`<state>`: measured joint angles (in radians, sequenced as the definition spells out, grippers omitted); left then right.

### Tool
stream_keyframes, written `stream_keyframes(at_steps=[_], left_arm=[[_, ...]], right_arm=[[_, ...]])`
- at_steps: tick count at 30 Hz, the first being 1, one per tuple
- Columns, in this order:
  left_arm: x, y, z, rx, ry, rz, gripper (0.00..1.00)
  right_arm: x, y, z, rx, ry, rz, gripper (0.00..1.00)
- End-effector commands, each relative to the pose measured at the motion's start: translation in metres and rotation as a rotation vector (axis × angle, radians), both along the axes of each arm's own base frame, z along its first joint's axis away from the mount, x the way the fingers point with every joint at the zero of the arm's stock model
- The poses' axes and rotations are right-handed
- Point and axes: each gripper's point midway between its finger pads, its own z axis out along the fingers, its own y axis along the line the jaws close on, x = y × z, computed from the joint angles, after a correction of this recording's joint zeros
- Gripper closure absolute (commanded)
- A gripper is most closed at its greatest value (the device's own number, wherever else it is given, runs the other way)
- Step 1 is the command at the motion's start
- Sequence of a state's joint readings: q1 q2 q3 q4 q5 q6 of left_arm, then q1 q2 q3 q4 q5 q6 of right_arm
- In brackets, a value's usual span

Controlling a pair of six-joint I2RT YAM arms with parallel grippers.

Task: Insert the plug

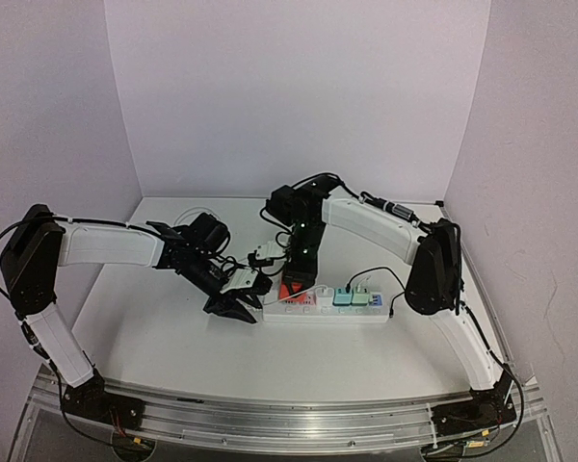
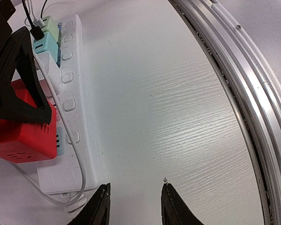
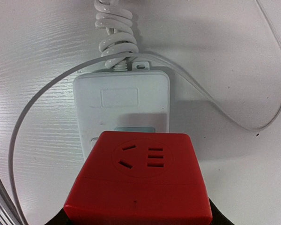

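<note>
A white power strip (image 1: 328, 312) lies across the middle of the table. My right gripper (image 1: 296, 277) is shut on a red cube plug (image 1: 294, 288) and holds it on the strip's left end, over a pale blue socket. I cannot tell whether its pins are in. In the right wrist view the red plug (image 3: 139, 180) fills the bottom and covers most of the strip (image 3: 122, 96). My left gripper (image 1: 237, 308) is open and empty, low over the table beside the strip's cord end (image 2: 61, 176). The left wrist view shows the red plug (image 2: 21, 136) under a black finger of my right gripper.
A green plug with a white cable and a blue one (image 1: 377, 301) with a black cable sit in the strip's right half. The strip's coiled white cord (image 3: 114, 37) and a thin white cable (image 3: 271, 70) lie at its left end. A metal rail (image 2: 243, 93) runs along the table's near edge.
</note>
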<state>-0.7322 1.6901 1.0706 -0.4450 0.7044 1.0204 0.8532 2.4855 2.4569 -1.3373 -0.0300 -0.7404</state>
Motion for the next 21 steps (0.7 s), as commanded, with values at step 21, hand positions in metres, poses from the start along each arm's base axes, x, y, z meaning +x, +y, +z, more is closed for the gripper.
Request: stream_keyframes(at_steps=[21], left_arm=[[0.003, 0.002, 0.007, -0.026, -0.027, 0.001, 0.62]], right_arm=[[-0.027, -0.028, -0.003, -0.113, 0.094, 0.018, 1.0]])
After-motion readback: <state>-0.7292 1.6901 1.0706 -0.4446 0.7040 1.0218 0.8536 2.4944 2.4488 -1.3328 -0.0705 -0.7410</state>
